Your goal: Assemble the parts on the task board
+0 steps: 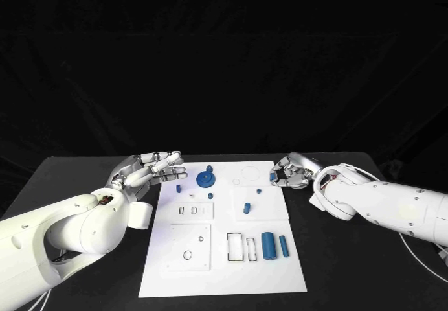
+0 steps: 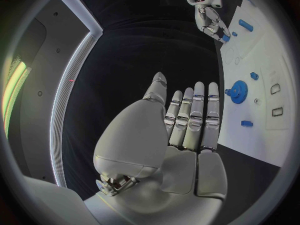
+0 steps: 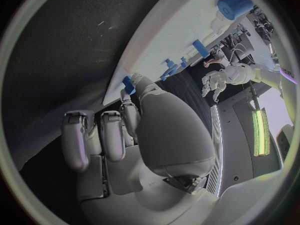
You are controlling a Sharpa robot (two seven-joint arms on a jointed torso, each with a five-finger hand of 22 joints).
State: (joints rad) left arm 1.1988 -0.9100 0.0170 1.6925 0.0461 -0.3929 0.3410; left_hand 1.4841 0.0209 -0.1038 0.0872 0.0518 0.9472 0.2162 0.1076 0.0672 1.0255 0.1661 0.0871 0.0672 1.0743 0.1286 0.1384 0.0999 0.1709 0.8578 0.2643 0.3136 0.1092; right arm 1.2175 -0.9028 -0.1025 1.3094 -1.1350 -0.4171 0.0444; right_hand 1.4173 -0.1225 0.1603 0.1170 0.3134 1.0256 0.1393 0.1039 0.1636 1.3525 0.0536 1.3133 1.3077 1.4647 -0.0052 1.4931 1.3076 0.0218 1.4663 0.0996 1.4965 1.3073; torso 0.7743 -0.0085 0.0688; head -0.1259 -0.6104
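The white task board (image 1: 224,278) lies mid-table. My right hand (image 1: 291,173) hovers at its far right edge and pinches a small blue part (image 1: 274,176) between thumb and finger; the right wrist view shows that part (image 3: 128,83) at the fingertips, just off the board's edge (image 3: 169,40). My left hand (image 1: 149,170) is raised beside the board's far left corner, fingers (image 2: 190,117) straight and holding nothing. On the board lie a blue gear (image 1: 205,178), several small blue pegs such as one (image 1: 246,208) near the middle, and two blue cylinders (image 1: 268,245) side by side.
The board has rectangular slots (image 1: 241,247) beside the cylinders, a square inset plate (image 1: 190,246) and a round outline (image 1: 250,173) near the far edge. Black table (image 1: 355,272) stretches to both sides of the board.
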